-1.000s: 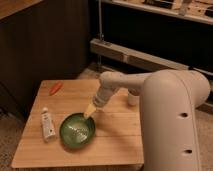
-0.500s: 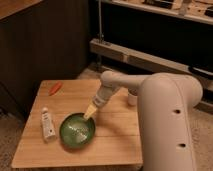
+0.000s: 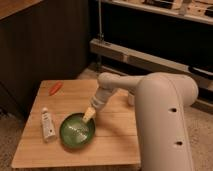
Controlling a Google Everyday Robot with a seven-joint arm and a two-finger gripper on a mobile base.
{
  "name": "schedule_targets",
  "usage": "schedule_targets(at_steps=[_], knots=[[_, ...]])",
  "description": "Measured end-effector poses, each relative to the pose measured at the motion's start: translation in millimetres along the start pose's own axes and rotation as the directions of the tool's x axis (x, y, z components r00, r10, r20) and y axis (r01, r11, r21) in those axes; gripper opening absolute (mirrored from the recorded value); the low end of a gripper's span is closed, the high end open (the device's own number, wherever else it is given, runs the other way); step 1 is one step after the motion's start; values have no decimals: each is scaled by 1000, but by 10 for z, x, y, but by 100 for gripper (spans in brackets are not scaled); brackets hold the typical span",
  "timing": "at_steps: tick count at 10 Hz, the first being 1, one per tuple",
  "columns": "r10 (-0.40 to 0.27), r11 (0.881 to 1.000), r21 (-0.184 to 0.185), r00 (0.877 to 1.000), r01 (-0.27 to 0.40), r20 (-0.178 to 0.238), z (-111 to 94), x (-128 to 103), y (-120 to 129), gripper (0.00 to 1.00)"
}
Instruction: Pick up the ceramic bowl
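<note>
From the one camera view I see a small, light wooden slatted table point(image 3: 120, 137) standing on a speckled floor in front of dark cabinets. The round, shallow, glossy green ceramic bowl point(image 3: 76, 131) sits on the front left part of the tabletop, its darker rim ringing a pale speckled centre. My big white arm point(image 3: 160, 115) fills the right side and bends down to the left over the table. Its gripper point(image 3: 89, 116) is low at the bowl's upper right rim, with the pale tip over or against that edge; I cannot tell whether it has hold of anything. Just left of the bowl a white tube with a dark label point(image 3: 47, 124) lies flat on the wood. At the table's far left corner lies a small orange-red, carrot-like object point(image 3: 55, 88), well apart from the bowl.
</note>
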Motion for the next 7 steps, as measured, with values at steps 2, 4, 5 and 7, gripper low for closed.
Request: schedule_targets(at_steps=[2,4,5,7], knots=[[-4,1000,0,1000,4,-16,48,11,31,80],[-11,1000,-3,1000,11,-26,81,24,69,80],[-14,1000,-4,999,14,-29,87,29,82,80],[-21,1000,-4,999,20,-27,80,7,112,67]])
